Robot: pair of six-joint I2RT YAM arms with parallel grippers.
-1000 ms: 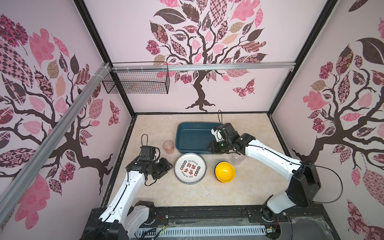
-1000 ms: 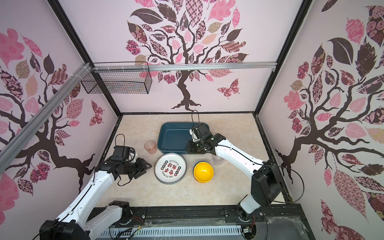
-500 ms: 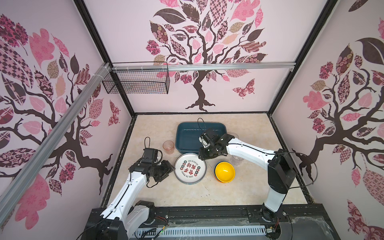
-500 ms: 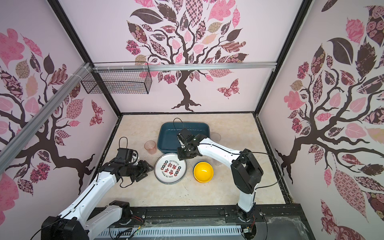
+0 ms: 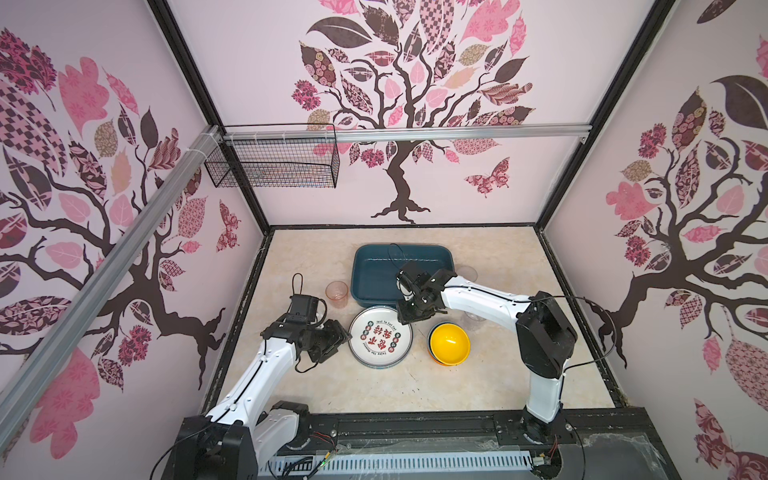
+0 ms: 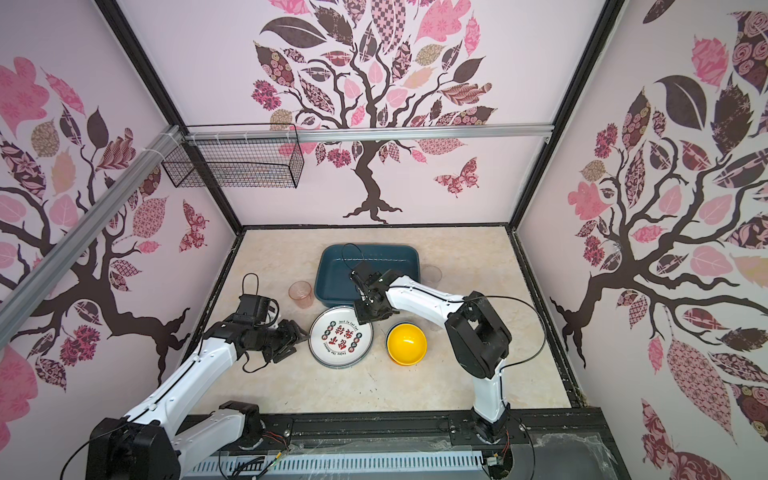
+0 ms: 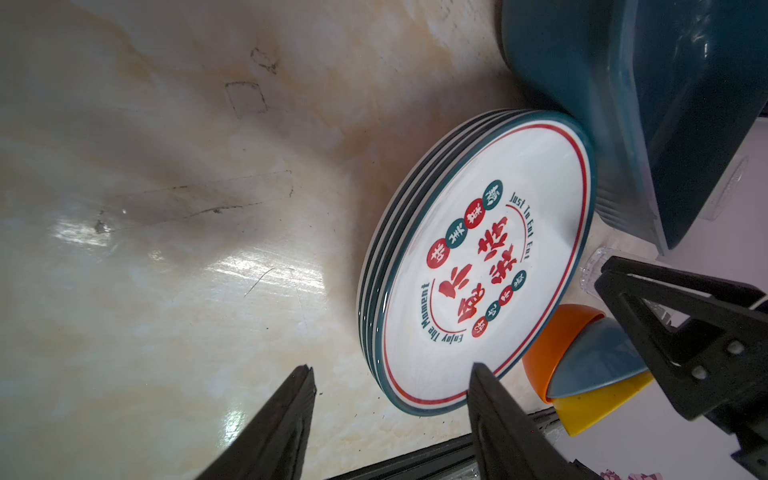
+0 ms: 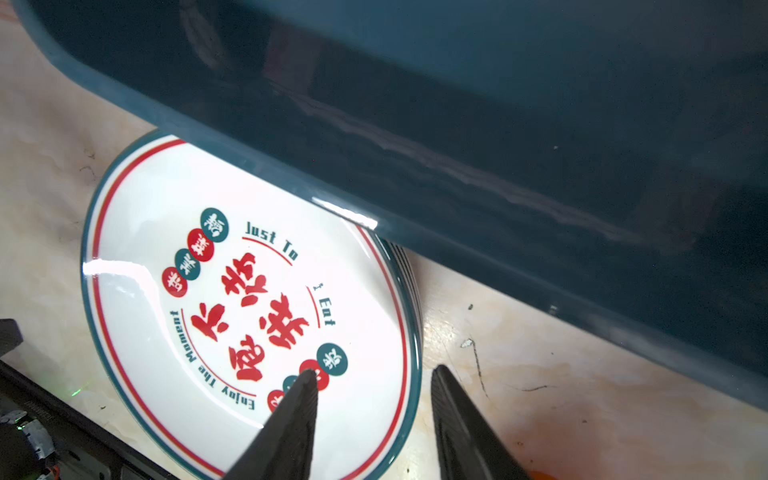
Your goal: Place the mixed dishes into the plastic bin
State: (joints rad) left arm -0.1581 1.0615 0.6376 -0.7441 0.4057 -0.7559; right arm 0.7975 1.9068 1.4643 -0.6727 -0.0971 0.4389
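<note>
The beige marble-patterned surface (image 5: pixel 374 395) carries everything. On it, the dark teal-blue shallow rectangular plastic bin (image 5: pixel 361 270) lies just behind the right claw (image 5: pixel 411 318). No dish shows in the parts of the bin that are in view, though the right arm crosses its near edge in both top views.

The stack of round white plates (image 5: pixel 380 336), teal-rimmed with red characters on the top one, sits between the two claws, its far edge close to the bin's near wall. In the right wrist view the plates (image 8: pixel 249 307) lie directly below the right claw (image 8: pixel 374 372). Its fingers stand spread, one tip over the plate face and the other past the rim over bare surface, and they pinch nothing. Whether either tip touches the plate cannot be told.

The left claw (image 5: pixel 338 347) is just beside the stack's opposite edge. In the left wrist view it (image 7: pixel 390 370) is also spread and empty, one tip in front of the plate rim (image 7: pixel 482 266) and the other over the surface.

The nested small bowls (image 5: pixel 449 343), yellow on top of blue and orange, sit near the right claw, on its side away from the left claw.

A pinkish plastic cup (image 5: pixel 336 293) stands upright beyond the left claw, beside the bin's end. Two clear plastic cups are partly hidden by the right arm, one (image 5: pixel 467 272) at the bin's other end and one (image 5: pixel 473 320) beside the bowls.
</note>
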